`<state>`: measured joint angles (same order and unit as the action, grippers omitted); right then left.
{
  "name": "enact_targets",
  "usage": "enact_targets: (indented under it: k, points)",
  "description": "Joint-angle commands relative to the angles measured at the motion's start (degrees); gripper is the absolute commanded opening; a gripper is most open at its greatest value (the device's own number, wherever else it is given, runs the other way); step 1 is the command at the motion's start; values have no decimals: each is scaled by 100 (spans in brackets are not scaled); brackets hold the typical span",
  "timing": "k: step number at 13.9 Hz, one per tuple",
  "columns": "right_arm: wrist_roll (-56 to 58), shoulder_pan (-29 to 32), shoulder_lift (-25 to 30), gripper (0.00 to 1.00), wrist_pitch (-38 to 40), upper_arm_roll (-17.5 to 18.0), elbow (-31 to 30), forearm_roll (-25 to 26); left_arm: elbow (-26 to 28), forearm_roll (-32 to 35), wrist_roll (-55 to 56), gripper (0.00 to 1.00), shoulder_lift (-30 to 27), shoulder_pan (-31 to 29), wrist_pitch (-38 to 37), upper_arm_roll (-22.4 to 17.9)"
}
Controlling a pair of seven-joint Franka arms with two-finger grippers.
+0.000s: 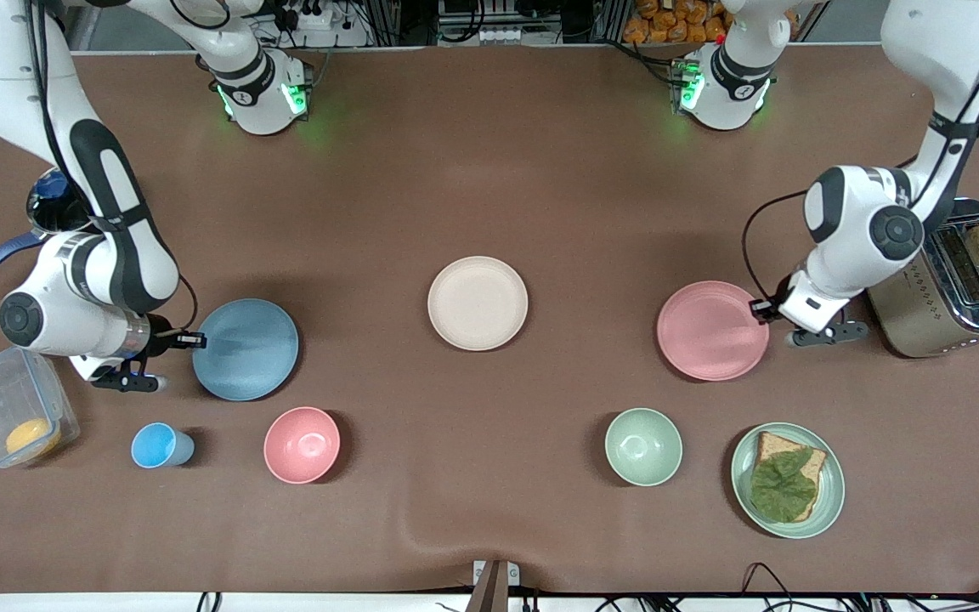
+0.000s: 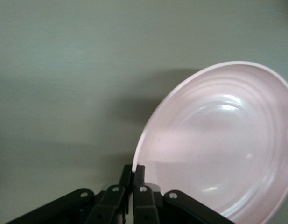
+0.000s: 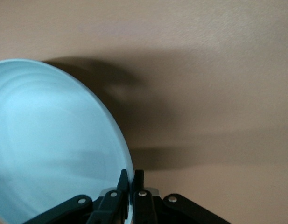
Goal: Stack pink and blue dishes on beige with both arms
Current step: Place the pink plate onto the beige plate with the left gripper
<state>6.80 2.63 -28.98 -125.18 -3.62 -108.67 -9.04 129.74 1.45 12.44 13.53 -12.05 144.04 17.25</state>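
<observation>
Your left gripper is pinched shut on the rim of the pink plate, which sits toward the left arm's end of the table beside the toaster. Your right gripper is clamped the same way on the edge of the blue plate toward the right arm's end. Both plates look tilted and perhaps lifted off the table, and the beige plate lies bare between them.

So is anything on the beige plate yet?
No. The beige plate is bare. The pink plate is pinched at its rim by the left gripper, the blue plate by the right gripper.
</observation>
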Motion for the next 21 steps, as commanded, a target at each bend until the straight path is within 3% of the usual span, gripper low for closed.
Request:
enact_targets:
  k: [1,3,6,8,12,15,21]
  points:
    - [14,1,313,0,493,54,3,-81,297,-809,-31,0,-843,-34,-446,689]
    - [14,1,401,0,853,54,161,-81,201,-1225,275,0,-818,10,-447,1286]
    - [14,19,489,0,1503,54,504,-90,-307,-1156,1801,0,-459,421,-438,1886]
    - [14,62,516,0,1864,54,662,-177,-694,-972,2690,0,-37,992,-421,1887]
    - [14,106,525,0,2428,54,883,-406,-1450,423,4429,0,964,1529,-350,1878]
    - [6,159,516,0,2743,28,892,-1036,-2039,1215,5372,0,1659,1750,-350,1861]
    - [-73,28,490,0,3148,54,865,-1452,-2357,1525,5937,0,2101,2163,-350,1826]
